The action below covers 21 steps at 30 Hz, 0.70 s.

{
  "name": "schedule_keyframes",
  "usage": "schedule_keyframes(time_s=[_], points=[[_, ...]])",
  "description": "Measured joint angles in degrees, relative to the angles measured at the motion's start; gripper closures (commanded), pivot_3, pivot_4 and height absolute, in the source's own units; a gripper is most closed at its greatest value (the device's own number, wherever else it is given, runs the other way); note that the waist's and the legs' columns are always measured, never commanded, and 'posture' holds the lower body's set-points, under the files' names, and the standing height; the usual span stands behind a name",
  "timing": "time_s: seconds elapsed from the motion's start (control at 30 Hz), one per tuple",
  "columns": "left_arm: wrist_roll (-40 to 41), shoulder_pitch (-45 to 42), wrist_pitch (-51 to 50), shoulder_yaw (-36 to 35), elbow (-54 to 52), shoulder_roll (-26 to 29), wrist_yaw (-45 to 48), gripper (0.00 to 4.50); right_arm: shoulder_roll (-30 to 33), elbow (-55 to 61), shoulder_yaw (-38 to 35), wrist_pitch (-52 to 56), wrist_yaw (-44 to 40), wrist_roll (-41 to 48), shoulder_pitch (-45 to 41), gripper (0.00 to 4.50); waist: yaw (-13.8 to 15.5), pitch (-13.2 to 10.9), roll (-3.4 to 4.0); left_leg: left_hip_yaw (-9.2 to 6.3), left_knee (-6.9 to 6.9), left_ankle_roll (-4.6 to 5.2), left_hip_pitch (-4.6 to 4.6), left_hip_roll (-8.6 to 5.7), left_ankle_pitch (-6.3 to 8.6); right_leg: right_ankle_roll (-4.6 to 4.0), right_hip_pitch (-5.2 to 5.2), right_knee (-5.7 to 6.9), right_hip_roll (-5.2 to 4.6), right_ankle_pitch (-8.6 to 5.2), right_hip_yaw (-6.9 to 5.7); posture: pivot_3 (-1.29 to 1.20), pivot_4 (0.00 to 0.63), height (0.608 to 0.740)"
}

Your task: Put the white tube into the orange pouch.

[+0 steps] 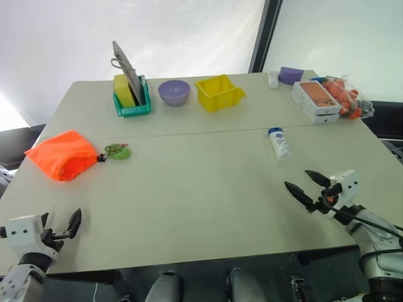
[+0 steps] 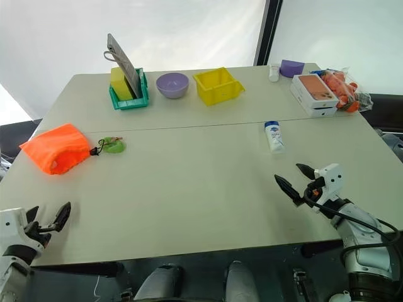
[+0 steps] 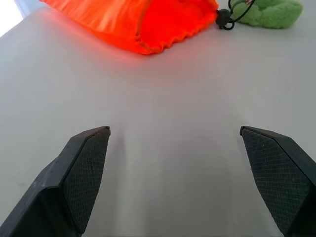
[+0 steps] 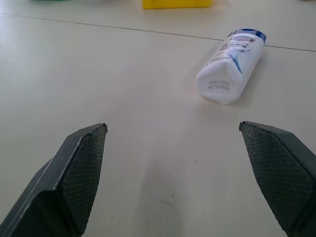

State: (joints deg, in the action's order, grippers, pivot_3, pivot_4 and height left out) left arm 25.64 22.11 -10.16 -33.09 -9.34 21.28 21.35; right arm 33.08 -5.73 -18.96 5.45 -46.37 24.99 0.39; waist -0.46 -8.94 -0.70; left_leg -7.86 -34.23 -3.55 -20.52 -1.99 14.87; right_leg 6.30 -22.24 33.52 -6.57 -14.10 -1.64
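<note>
At the near edge of the counter both claws hang just above the surface with nothing in them. The left claw, by the near left corner, has its jaws spread wide; so does the right claw, toward the near right edge.

A little beyond the right claw, the white tube lies flat near the seam across the counter's middle, its blue cap pointing to the far edge and its crimped tail toward the claw. Well apart from it, by the left edge, the orange pouch lies slumped with its black cord running to the green tag.

The step in hand looks to be the reach for the tube. To my eye the right claw should go forward, centre its jaws across the tube's narrow width and close on the body, not on the cap. The pouch mouth looks gathered, so the left claw may need to hold it open.

Along the far edge stand a teal basket, a purple bowl and a yellow bin.
</note>
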Motion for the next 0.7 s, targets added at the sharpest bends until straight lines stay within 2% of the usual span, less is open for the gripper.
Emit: schedule_keyframes(time_s=[0.23,0.43,0.7], points=[[-0.70,-0.86,0.53,0.10,0.30,0.00,-0.34,0.00,-0.02,-0.36,0.46,-0.88,0.04,-1.22,-0.19,0.05,0.00,0.01,0.02,0.00,0.06,0.01,0.01,0.01,0.00,0.00,0.04,0.04,0.02,0.01,0.00,0.00,0.150,0.740],[-4.98,-2.79,3.38,1.02,0.30,-0.98,-3.07,0.00,-1.09,-1.12,1.51,-2.38,-0.07,-1.73,-0.86,0.05,0.03,0.01,0.01,0.01,0.05,0.01,0.02,0.01,0.00,0.00,0.09,0.02,0.01,0.01,0.00,0.00,0.150,0.740],[-20.53,-8.95,6.79,5.47,0.73,1.48,-12.74,0.00,-3.24,5.40,7.82,0.93,-2.51,0.03,-2.75,0.05,0.02,0.01,0.04,0.00,0.06,0.02,0.03,0.00,-0.01,0.02,0.11,0.12,0.02,0.03,0.01,0.00,0.150,0.740]])
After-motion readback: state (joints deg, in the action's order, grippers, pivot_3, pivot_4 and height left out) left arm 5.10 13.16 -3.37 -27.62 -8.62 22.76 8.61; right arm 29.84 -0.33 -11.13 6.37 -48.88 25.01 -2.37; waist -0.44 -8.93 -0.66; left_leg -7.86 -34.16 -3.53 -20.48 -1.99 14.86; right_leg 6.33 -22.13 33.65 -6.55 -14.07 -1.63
